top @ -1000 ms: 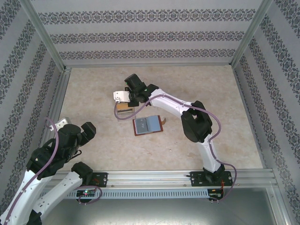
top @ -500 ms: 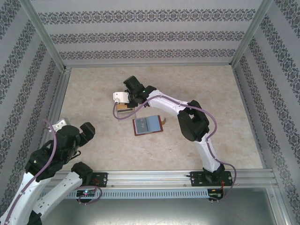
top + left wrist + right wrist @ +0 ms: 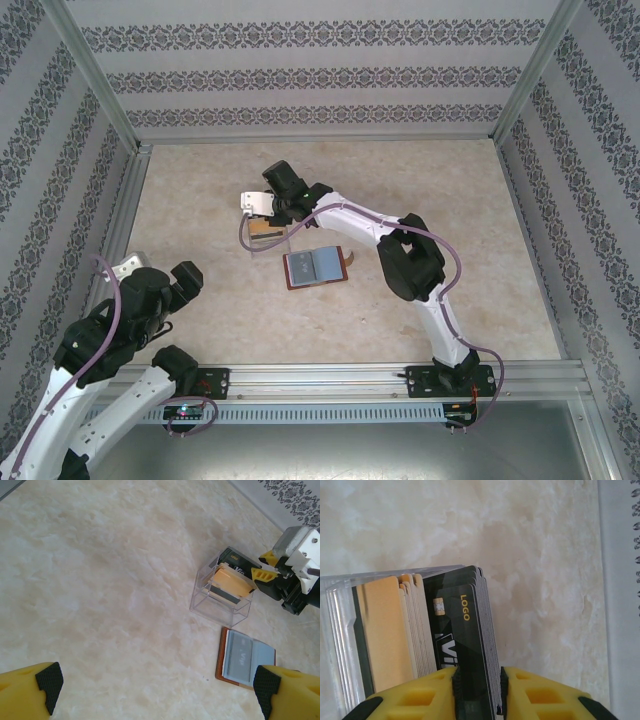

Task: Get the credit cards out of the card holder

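The card holder (image 3: 316,268) lies spread open on the table, brown with a bluish inside; it also appears in the left wrist view (image 3: 223,656). A dark credit card (image 3: 240,655) sits inside its frosted sleeve. My right gripper (image 3: 477,692) points down into the clear box (image 3: 340,630) behind the card holder. Its jaws stand slightly apart, astride the top of a stack of black cards (image 3: 465,630). From the side, the right gripper (image 3: 261,567) sits at the box's far end. My left gripper (image 3: 156,692) hangs wide open above bare table, holding nothing.
The clear box (image 3: 266,228) holds orange cards (image 3: 382,630) beside the black ones. Patterned walls and metal posts (image 3: 100,90) close in the table on three sides. The left arm (image 3: 110,330) is drawn back at the near left corner.
My right gripper's jaws have parted a little at the box. The right arm's elbow has shifted slightly left. The left arm and card holder have stayed put.
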